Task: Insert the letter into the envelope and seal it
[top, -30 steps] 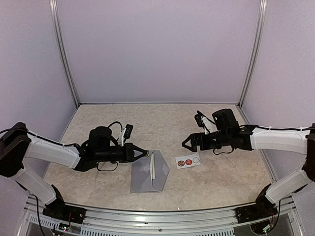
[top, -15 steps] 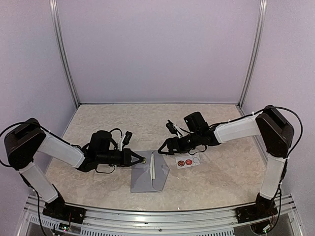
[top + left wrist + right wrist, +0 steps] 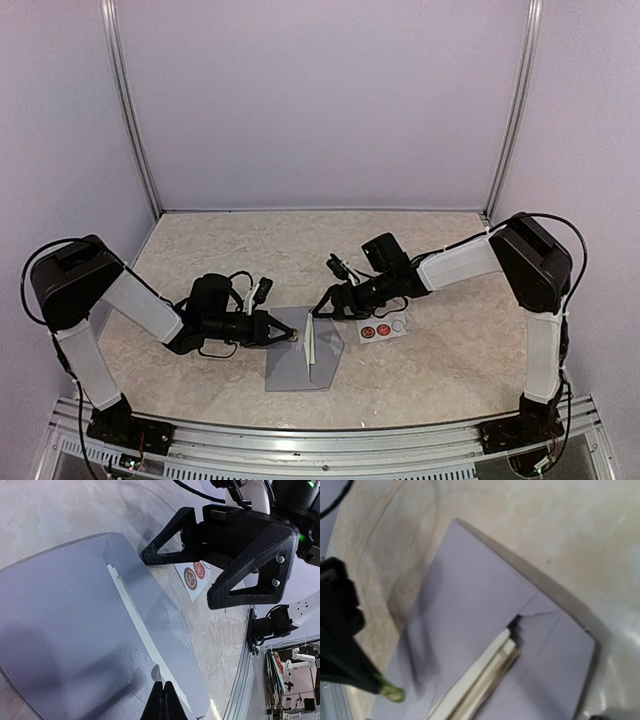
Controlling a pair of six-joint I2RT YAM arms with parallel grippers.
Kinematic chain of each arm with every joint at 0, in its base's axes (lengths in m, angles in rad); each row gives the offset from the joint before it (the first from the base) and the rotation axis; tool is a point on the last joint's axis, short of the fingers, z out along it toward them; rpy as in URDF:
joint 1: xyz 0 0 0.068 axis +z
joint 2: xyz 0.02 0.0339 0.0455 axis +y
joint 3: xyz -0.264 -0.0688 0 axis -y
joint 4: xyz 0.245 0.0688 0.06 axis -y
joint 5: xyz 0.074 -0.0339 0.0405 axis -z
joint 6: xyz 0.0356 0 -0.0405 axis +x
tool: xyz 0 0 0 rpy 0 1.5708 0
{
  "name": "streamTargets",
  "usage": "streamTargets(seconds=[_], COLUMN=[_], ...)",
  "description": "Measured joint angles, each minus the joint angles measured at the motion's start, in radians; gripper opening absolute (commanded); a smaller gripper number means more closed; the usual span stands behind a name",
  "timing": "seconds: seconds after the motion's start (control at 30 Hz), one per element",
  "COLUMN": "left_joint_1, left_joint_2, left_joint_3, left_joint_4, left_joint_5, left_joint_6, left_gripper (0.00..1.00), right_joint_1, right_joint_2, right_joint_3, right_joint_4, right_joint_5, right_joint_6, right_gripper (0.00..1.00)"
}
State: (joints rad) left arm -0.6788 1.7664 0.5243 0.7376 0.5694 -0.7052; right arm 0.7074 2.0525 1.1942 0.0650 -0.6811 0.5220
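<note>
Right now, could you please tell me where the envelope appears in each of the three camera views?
Top external: envelope at lower centre.
Left wrist: envelope fills the left and middle.
Right wrist: envelope spans the centre down to the bottom edge.
Shared landmark: the white letter edge sticking out of its opening.

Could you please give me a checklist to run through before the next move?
1. Letter fully inside envelope: not ok, white edge shows at the mouth.
2. Flap open: ok.
3. Left end effector pinning the envelope: cannot tell; shut, tip over it.
4. Right end effector open beside the letter's far end: ok.
5. Sticker strip apart from the envelope: ok.
</note>
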Motion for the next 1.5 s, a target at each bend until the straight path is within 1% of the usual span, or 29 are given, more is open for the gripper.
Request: streamTargets(seconds=[0.23,0.57,0.8,1.07,1.27,1.4,1.5], left_joint_1=[0.000,0.004,0.004,0.004,0.004,0.004,0.004], left_joint_2=[0.043,0.051,0.069,0.072,0.071,0.043,-0.008], left_joint_3=[-0.011,-0.031,-0.032,-0.041,-0.070,-0.083,-0.084], left_joint_4=[0.035,0.060,0.063,0.066,0.117,0.144,0.154], left_joint_5=[0.002,-0.002,-0.010,-0.024,-0.019,-0.008,-0.008], left_joint_6=[0.000,0.001,0.004,0.008,-0.004,-0.026,-0.034], left_gripper=[0.00,0.00,0.00,0.00,0.00,0.00,0.00], right_joint_1=[0.006,0.006,0.007,0.027,0.060,0.069,0.077], right_joint_2=[0.014,0.015,0.014,0.014,0.014,0.013,0.013], right_joint_3=[0.020,0.035,0.017,0.003,-0.010,-0.029,-0.031], right_joint_4=[-0.024,-0.051,-0.003,0.035,0.064,0.092,0.104], right_joint_5=[-0.053,-0.117,-0.216,-0.290,-0.319,-0.325,-0.325], right_joint_6=[0.026,0.082,0.132,0.166,0.184,0.208,0.220], right_gripper=[0.89,0.87,0.85,0.82,0.80,0.79,0.75])
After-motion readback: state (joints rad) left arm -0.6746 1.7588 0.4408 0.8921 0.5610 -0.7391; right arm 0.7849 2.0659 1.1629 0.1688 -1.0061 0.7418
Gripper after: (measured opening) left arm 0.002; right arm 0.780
